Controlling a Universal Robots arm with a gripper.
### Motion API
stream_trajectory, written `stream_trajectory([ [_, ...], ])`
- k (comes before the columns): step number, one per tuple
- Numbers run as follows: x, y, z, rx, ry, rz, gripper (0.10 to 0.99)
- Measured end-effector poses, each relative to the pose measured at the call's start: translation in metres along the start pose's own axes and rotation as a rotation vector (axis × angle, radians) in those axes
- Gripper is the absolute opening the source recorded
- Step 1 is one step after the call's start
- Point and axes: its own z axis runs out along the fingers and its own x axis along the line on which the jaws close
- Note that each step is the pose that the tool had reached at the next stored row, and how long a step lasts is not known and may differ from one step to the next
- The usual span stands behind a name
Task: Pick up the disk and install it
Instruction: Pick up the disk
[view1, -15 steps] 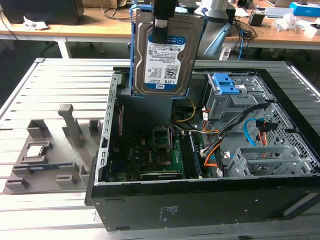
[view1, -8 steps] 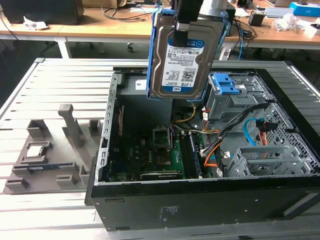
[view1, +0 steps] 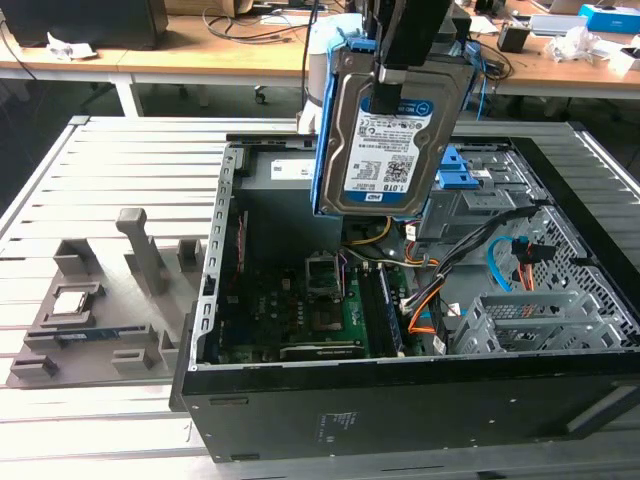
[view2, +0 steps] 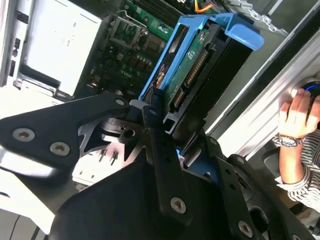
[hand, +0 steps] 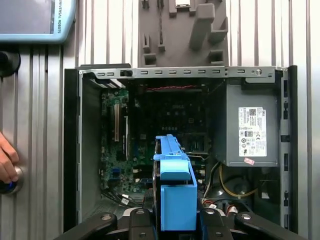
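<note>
Gripper (view1: 392, 82) clamped on the disk (view1: 395, 140), 2 black fingers pinching it across its flat faces. Same grip in the second wrist view: gripper (view2: 176, 127) closed on the disk (view2: 192, 65), blue rails outboard, green circuit side and connector showing.

Disk hangs on edge, lifted, above the open case (view1: 400, 400) and touching nothing in it. Label faces the exterior camera, print upside down. In the first wrist view the disk (hand: 175, 190) is edge-on over the middle of the case, above the motherboard (hand: 125, 130), with the power supply (hand: 250, 130) off to one side.

Step in hand, by my reading: pick-up done, carry under way, install not yet begun. Disk is not in any bay.

Grey cage (view1: 530, 320) sits inside the case toward the exterior view's right, well apart from the disk and lower. Blue latch (view1: 465, 172) just behind the disk's edge. Which slot is meant to take it, I cannot tell from here; it is likely the cage.

Seating it would call for turning the disk so the rails line up with the slot's guides, and a path clear of the orange and black cables (view1: 440, 300) near the cage.

Grey tray (view1: 110, 310) on the table holds a small chip (view1: 75, 300), untouched. A hand (view2: 300, 115) rests on a button beside the case.
</note>
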Motion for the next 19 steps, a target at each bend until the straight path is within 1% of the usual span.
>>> stream_trajectory([
  [4,0.0123,-0.0014,0.0031,0.0,0.0,0.0,0.365],
  [6,0.0228,-0.0023,0.0055,0.0,0.0001,0.0,0.365],
  [12,0.0411,-0.0033,0.0095,0.0,0.0001,0.0,0.365],
  [13,0.0462,-0.0034,0.0107,0.0,0.0,0.0,0.365],
  [15,0.0538,-0.0035,0.0126,0.0,0.0,0.001,0.365],
  [16,0.0605,-0.0037,0.0143,0.0,0.0001,0.001,0.365],
  [18,0.0686,-0.0037,0.0164,0.0,0.0,0.001,0.365],
  [19,0.0767,-0.0038,0.0185,0.0,0.0,0.001,0.365],
])
